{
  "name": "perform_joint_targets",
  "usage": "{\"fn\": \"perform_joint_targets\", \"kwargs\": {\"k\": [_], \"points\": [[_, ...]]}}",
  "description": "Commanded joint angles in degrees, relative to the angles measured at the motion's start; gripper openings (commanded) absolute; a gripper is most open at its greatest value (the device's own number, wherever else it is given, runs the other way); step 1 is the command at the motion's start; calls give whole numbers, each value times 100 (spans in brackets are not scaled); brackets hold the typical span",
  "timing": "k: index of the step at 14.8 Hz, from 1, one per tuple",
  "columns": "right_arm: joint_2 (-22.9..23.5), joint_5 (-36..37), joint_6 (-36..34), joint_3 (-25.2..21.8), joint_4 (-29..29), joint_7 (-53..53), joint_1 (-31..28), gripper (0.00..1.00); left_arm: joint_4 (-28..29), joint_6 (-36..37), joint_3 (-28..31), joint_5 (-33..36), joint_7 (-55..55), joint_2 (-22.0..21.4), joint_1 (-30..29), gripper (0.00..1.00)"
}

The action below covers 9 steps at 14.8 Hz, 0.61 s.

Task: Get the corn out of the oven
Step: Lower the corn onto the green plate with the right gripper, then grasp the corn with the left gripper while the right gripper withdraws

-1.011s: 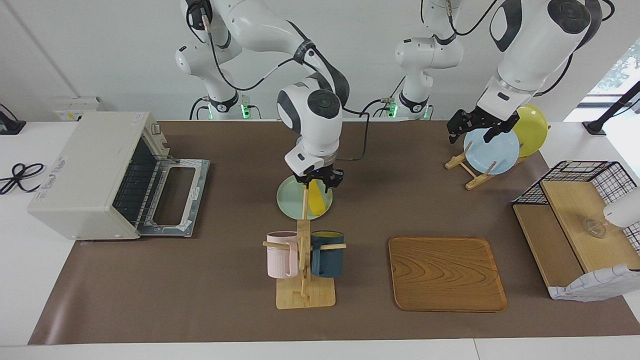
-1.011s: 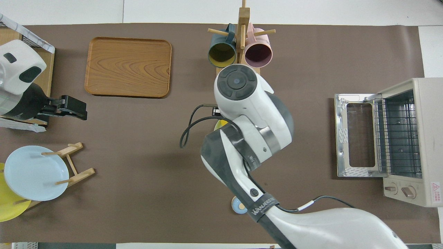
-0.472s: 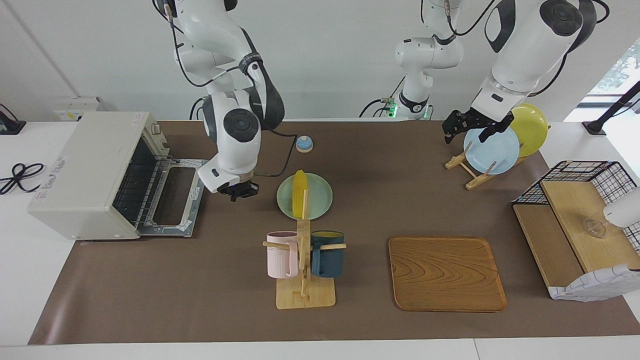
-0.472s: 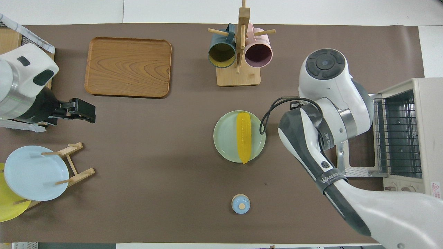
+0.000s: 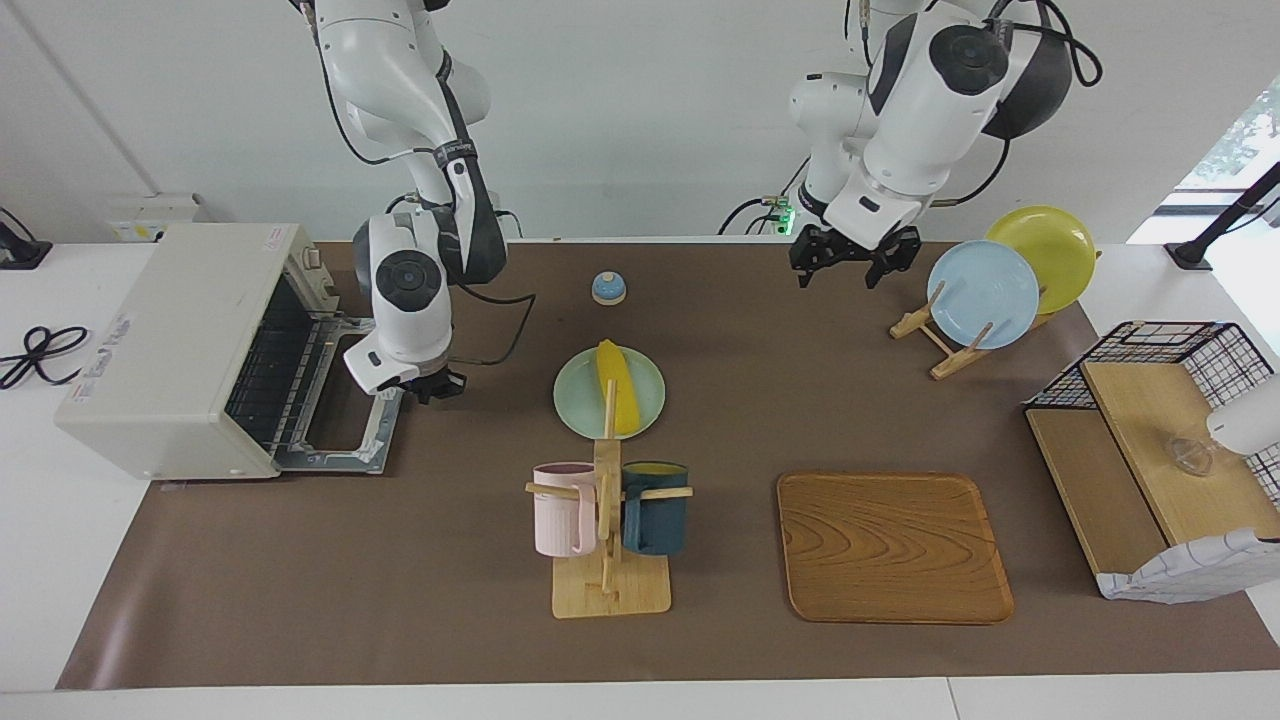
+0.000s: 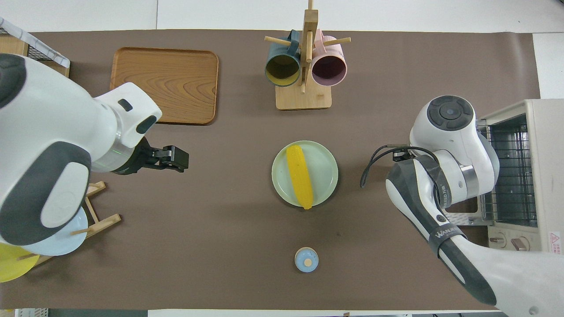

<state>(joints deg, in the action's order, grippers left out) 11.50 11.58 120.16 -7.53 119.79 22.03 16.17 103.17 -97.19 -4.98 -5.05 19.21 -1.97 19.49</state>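
The corn (image 5: 617, 400) lies on a pale green plate (image 5: 575, 395) in the middle of the mat, outside the oven; it also shows in the overhead view (image 6: 299, 176). The oven (image 5: 170, 340) stands at the right arm's end, its door (image 5: 350, 440) folded down flat and its wire rack bare. In the overhead view the oven (image 6: 539, 176) shows the same. My right gripper (image 5: 428, 384) hangs low beside the door's free edge, between door and plate, holding nothing. My left gripper (image 5: 850, 262) is up in the air beside the plate rack, holding nothing; it also shows in the overhead view (image 6: 175, 157).
A small blue bell (image 5: 609, 288) sits nearer to the robots than the plate. A mug rack (image 5: 608, 520) with two mugs stands farther out. A wooden tray (image 5: 893, 545), a plate rack (image 5: 985, 295) and a wire basket shelf (image 5: 1160, 440) are toward the left arm's end.
My right gripper left the corn on the green plate and swung over to the open oven door. The corn has tilted slightly on the plate. My left arm moved from the plate rack toward the table's middle.
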Motion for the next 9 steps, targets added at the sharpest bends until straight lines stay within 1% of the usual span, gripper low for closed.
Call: {"fn": "perform_joint_targets", "kwargs": {"k": [1,5,7,9], "points": [[-280,108,393,76,500,-217,-325,0,492,-773,76,-162,573,12,589,100],[-332,108,1008,76,948,-419,-624,0,511,-1556,85,-373,1065,539,1161,100],[-341,108,1009,76,984,-410,-624,0,476,-1803,85,-373,1303,776,1424,100],[-350,125,747,67,836,-532,-598,0,476,-2031,85,-373,1392,926,1584,100]]}}
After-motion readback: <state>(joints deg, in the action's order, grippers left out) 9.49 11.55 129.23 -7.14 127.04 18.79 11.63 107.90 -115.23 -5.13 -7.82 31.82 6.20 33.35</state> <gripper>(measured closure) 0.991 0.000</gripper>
